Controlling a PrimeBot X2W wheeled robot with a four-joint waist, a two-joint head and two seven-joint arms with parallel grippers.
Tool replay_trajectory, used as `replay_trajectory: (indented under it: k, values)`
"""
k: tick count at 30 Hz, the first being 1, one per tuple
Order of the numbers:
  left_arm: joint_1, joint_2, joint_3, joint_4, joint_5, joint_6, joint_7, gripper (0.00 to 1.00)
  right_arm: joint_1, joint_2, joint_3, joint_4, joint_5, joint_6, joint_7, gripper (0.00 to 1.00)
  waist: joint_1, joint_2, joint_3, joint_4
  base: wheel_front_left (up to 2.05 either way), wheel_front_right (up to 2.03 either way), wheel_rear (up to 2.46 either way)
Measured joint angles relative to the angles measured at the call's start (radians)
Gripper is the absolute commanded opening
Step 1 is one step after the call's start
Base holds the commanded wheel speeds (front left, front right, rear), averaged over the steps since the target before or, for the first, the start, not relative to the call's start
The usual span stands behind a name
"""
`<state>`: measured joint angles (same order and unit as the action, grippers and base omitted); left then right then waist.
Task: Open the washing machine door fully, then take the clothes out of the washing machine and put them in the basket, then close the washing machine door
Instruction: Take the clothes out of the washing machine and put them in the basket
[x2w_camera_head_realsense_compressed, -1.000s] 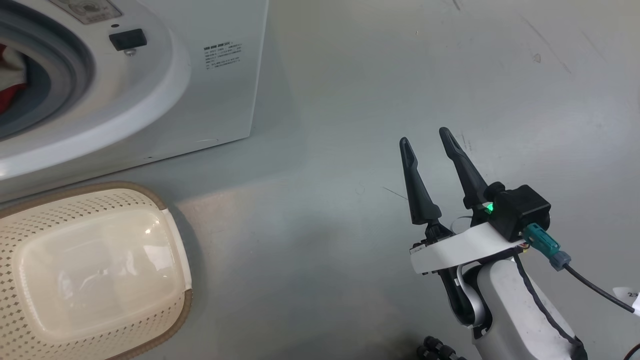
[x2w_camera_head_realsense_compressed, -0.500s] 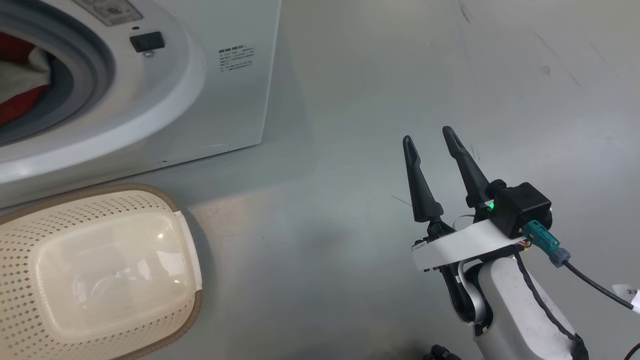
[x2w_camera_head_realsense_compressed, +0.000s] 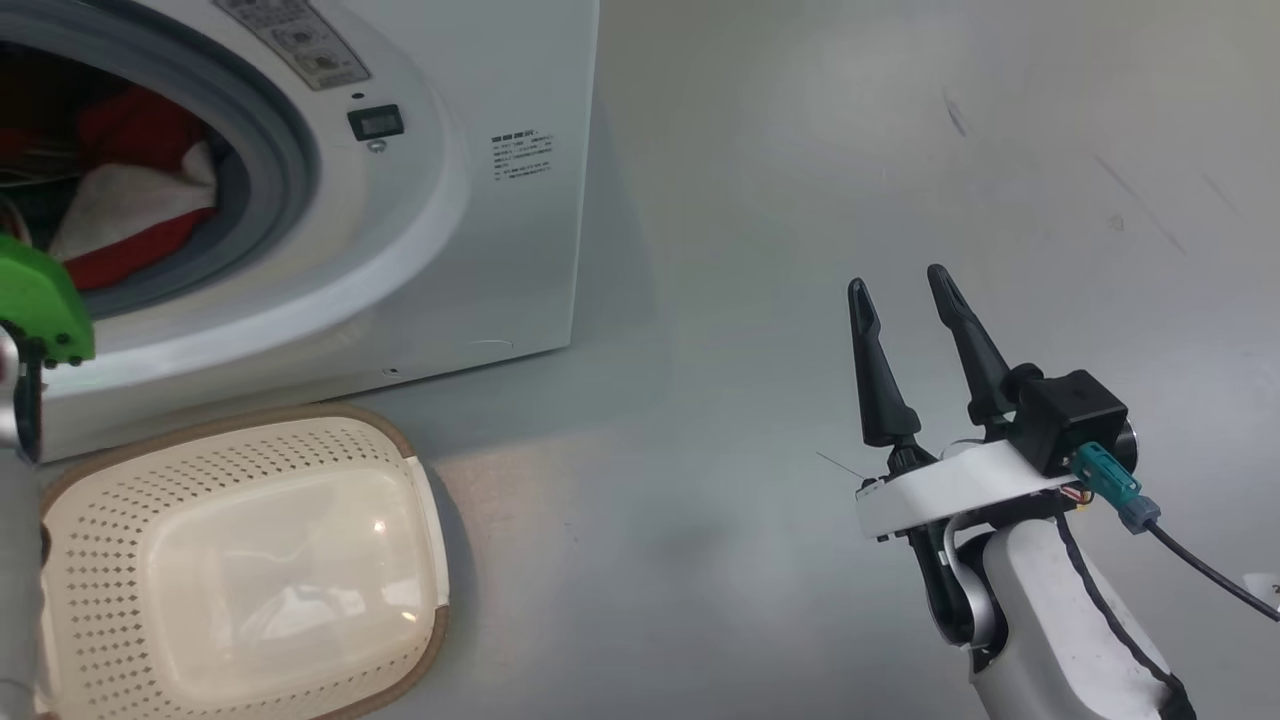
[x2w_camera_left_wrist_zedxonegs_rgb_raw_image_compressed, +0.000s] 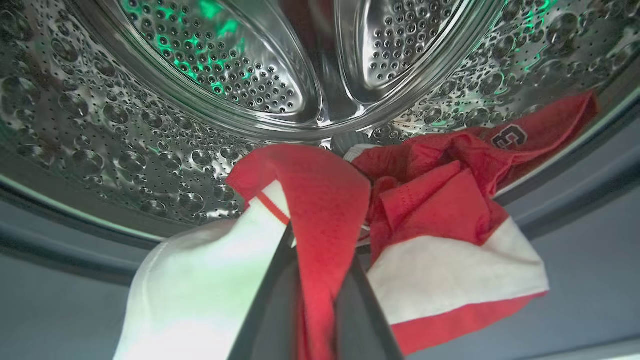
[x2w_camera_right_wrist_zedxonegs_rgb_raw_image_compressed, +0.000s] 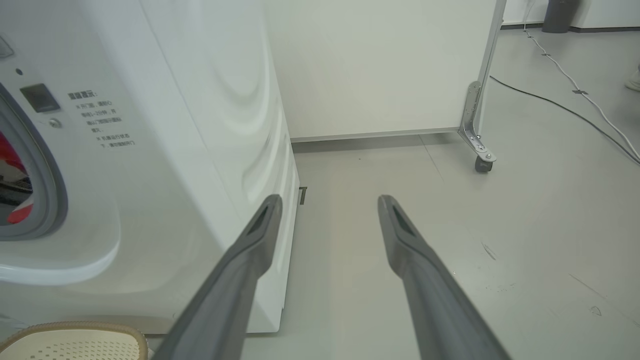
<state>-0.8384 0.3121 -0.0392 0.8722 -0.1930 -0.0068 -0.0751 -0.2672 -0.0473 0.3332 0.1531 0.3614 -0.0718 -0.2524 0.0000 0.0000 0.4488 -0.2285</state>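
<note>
Swinging toward the washer over the last second, the head camera now takes in more of its mouth; the machine and basket themselves appear not to have shifted on the floor. Red-and-white clothes lie bunched at the bottom of the perforated steel drum, with a fold of red jersey pinched between the clenched fingers of the left gripper, which reaches inside. From the head view the same heap sits behind the grey seal of the washing machine, whose opening stands uncovered, so the washing machine door looks already swung open. Just in front of the machine on the floor, the basket has received no garment yet. Well off to the side, the right gripper hangs over bare floor, its fingers spread and holding nothing. By this reading the first step is done and the unloading has only begun: the clothes must still be lifted out and dropped in the basket, and the door shut after.
</note>
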Motion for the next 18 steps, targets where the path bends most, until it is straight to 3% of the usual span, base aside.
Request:
replay_trajectory:
  k: [11,18]
  values:
    - [0.095,-0.078,-0.004,0.017,-0.031,-0.04,-0.133,0.0,0.069,-0.006,-0.043,0.027,-0.011,0.012,0.0,1.0,0.0,0.0,-0.116,0.065,0.0,0.0,0.0]
    - [0.157,-0.108,0.005,0.012,-0.06,-0.057,-0.156,0.0,0.115,-0.011,-0.062,0.034,-0.014,0.023,0.0,1.0,0.0,-0.0001,-0.185,0.11,0.0,0.0,0.0]
